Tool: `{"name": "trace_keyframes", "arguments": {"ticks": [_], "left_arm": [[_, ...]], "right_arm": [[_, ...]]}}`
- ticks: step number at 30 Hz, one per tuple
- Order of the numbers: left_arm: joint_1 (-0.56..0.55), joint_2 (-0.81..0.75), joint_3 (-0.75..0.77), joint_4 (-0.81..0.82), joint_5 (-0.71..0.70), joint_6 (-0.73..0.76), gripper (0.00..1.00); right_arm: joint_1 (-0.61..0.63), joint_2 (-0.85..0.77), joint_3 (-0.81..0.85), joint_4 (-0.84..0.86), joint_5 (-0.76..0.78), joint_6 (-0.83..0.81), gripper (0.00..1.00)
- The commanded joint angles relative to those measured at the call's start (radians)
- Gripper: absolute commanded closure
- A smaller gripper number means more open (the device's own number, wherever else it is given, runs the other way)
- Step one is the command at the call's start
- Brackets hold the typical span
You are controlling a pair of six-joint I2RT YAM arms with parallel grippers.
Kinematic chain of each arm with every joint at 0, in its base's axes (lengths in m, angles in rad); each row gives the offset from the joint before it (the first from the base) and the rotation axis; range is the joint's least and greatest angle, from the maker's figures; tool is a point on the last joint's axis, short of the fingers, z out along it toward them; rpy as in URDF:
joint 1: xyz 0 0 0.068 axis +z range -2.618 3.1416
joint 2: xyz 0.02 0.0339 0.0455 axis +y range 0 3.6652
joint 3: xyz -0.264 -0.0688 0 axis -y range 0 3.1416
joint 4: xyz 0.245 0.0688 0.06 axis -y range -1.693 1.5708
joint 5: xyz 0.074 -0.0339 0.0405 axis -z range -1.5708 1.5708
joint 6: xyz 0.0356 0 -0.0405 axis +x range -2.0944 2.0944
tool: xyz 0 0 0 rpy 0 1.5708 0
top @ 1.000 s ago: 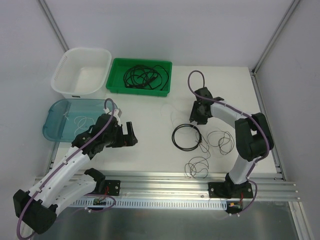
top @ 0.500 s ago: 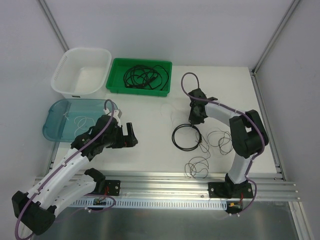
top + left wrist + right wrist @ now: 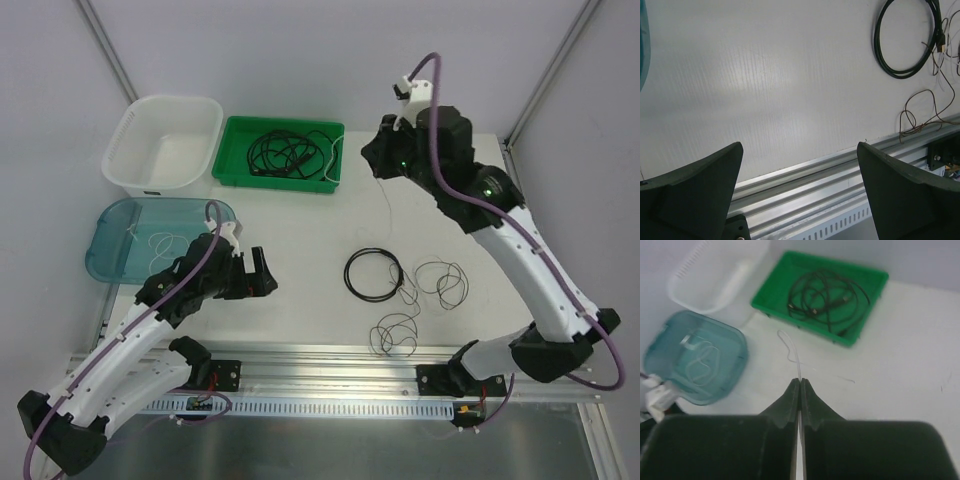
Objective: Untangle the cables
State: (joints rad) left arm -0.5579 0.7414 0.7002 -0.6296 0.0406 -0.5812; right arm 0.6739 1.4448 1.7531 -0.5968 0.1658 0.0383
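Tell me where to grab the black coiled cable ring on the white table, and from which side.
Grip the left arc of the black coiled cable ring, coming straight down with jaws across the strand. It lies flat, so only the top is open; thin brownish wires tangle at its right side, while the left arc lies bare.

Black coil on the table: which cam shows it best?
Top external: the whole black coil is in view, flat on the table with nothing over it. Left wrist shows it closer, but the frame's top edge cuts it off. Right wrist does not show it.
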Motion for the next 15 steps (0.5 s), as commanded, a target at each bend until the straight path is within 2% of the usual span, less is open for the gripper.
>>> {"name": "trace_keyframes", "arguments": {"ticks": [1,4,7,11,15], "left_arm": [[-0.013,-0.03,0.051,-0.004,0.036,-0.017,0.01],[-0.014,-0.04,0.065,-0.005,0.053,-0.019,0.01],[-0.016,-0.056,0.082,-0.005,0.084,-0.019,0.01],[-0.017,-0.076,0.128,-0.005,0.131,-0.02,0.01],[-0.019,-0.092,0.171,-0.004,0.179,-0.017,0.01]], "right_arm": [[0.044,-0.066,0.118,-0.072,-0.055,-0.086,0.99],[0.07,-0.084,0.195,-0.064,-0.089,-0.084,0.99],[0.082,-0.096,0.18,-0.052,-0.103,-0.08,0.99],[0.084,-0.121,0.034,-0.02,-0.12,-0.042,0.99],[0.088,-0.176,-0.18,0.077,-0.149,0.066,0.99]]}}
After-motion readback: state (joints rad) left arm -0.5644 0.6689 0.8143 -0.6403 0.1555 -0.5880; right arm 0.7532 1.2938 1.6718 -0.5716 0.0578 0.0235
